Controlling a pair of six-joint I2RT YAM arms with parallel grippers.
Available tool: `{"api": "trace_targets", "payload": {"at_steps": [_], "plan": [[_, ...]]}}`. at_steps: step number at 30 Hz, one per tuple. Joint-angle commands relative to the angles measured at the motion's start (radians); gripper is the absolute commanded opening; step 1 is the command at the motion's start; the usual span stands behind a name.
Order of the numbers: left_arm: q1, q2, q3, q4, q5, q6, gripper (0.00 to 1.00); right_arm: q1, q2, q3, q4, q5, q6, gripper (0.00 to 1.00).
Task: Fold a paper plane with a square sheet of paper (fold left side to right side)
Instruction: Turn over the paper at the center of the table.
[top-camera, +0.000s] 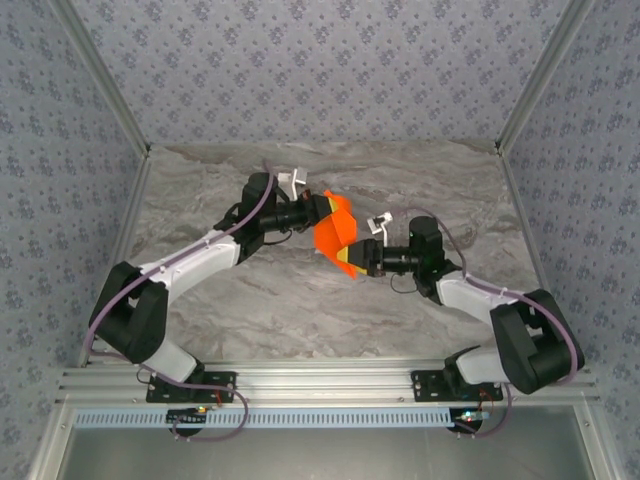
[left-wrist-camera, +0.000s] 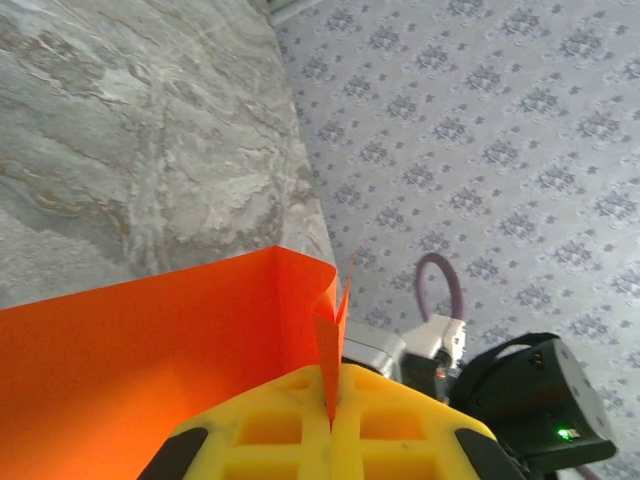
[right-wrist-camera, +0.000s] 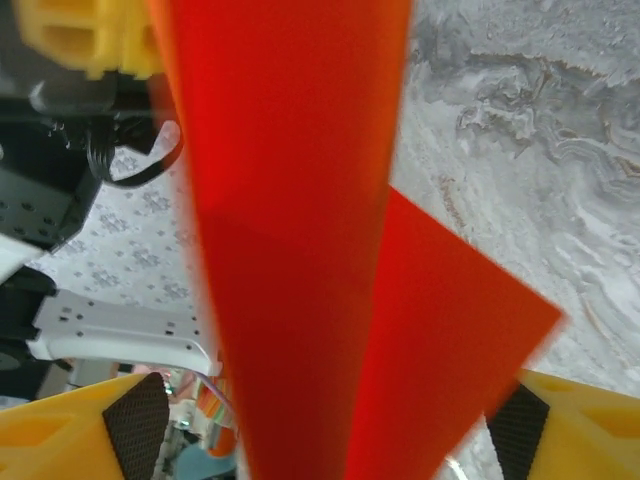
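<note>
Grey marbled worktop between patterned walls. At its middle, the left claw pinches a thin bright orange-red paper sheet; the right claw gapes wide around the sheet's near end.

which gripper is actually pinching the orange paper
The left gripper: its jaws are shut on the square sheet of paper. The right gripper has its jaws wide apart, with the sheet passing between them.
</note>
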Motion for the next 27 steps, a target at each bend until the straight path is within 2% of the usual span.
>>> {"api": "trace_targets", "payload": {"at_steps": [1, 4, 8, 10, 13, 15, 17, 18, 21, 24, 27], "plan": [[-0.015, -0.049, -0.008, 0.094, 0.042, -0.044, 0.03, 0.023, 0.014, 0.043, 0.150, 0.016, 0.113, 0.70], [-0.015, -0.050, -0.014, 0.093, 0.046, -0.050, 0.03, 0.024, -0.003, 0.056, 0.157, 0.030, 0.127, 0.52], [-0.015, -0.050, -0.030, 0.092, 0.040, -0.052, 0.03, 0.016, -0.047, 0.057, 0.080, 0.047, 0.091, 0.29], [-0.012, -0.053, -0.035, 0.090, 0.038, -0.051, 0.06, 0.013, -0.074, 0.056, 0.016, 0.057, 0.050, 0.23], [-0.002, -0.065, -0.037, 0.052, 0.031, -0.029, 0.20, 0.006, -0.119, 0.060, -0.104, 0.081, -0.023, 0.15], [0.007, -0.088, -0.038, -0.008, 0.016, 0.007, 0.36, 0.003, -0.155, 0.070, -0.209, 0.105, -0.088, 0.13], [0.020, -0.129, -0.044, -0.095, -0.017, 0.064, 0.51, 0.005, -0.194, 0.108, -0.411, 0.148, -0.213, 0.11], [0.026, -0.152, -0.047, -0.135, -0.036, 0.090, 0.54, 0.005, -0.210, 0.123, -0.494, 0.174, -0.270, 0.10], [0.042, -0.249, -0.049, -0.313, -0.136, 0.196, 0.62, 0.019, -0.250, 0.201, -0.803, 0.319, -0.475, 0.07], [0.042, -0.351, -0.032, -0.512, -0.289, 0.308, 0.65, 0.057, -0.260, 0.284, -1.039, 0.514, -0.624, 0.05], [0.041, -0.447, -0.031, -0.640, -0.429, 0.377, 0.67, 0.179, -0.243, 0.381, -1.238, 0.853, -0.732, 0.05]]}}
